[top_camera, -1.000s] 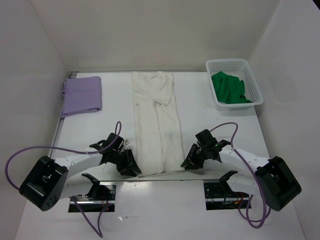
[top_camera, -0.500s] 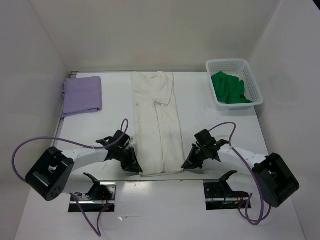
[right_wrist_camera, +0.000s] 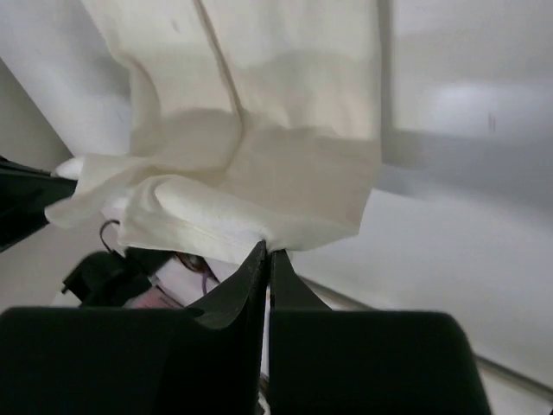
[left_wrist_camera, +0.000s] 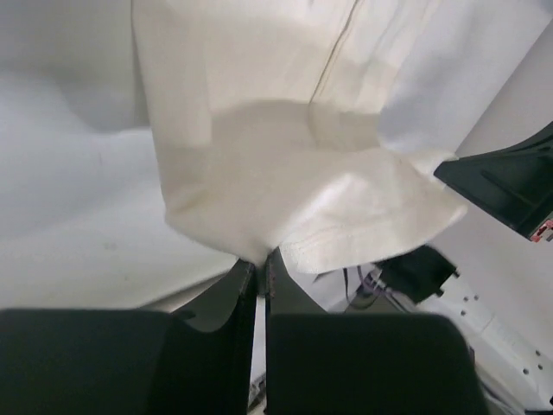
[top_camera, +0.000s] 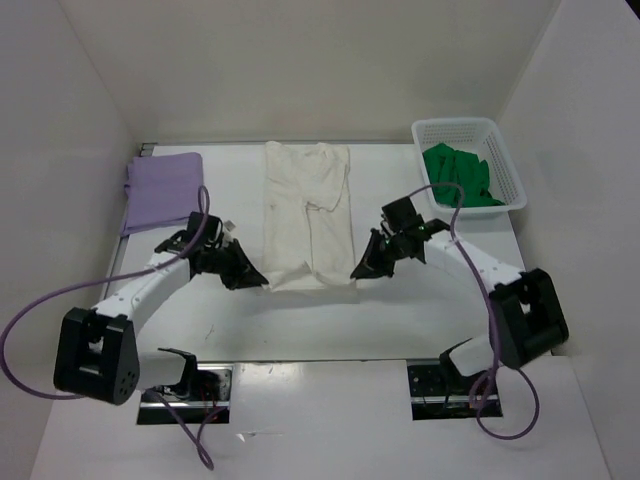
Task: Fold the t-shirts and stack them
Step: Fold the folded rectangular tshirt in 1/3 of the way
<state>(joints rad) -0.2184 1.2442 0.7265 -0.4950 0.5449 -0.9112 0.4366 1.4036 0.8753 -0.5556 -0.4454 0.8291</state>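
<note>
Top external view: we see the cream shirt (top_camera: 308, 215) lying in the middle of the white table (top_camera: 400, 315), folded into a narrow strip. Its long axis runs near to far, and the collar end points at the far wall. The near end is raised and doubled over between the two arms.

The left gripper (top_camera: 260, 283) has its fingers closed on the near left corner of this shirt. The right gripper (top_camera: 357, 272) is clamped on the near right corner.

In the left wrist view, the left gripper (left_wrist_camera: 259, 259) pinches a bunched tip of cream shirt (left_wrist_camera: 259, 147), and a stitched hem curls just to its right. A small red label on the black part at the right edge is too small for us to read.

In the right wrist view, the right gripper (right_wrist_camera: 265, 251) likewise nips the hem of the cream shirt (right_wrist_camera: 285, 104), which sags in a soft roll to the left.

The lavender shirt (top_camera: 165, 190) lies folded at the far left, well apart from the cream one. The green shirt (top_camera: 455, 175) sits crumpled inside the basket (top_camera: 515, 180) at the far right corner. A purple cable (top_camera: 40, 300) loops beside the left arm.
</note>
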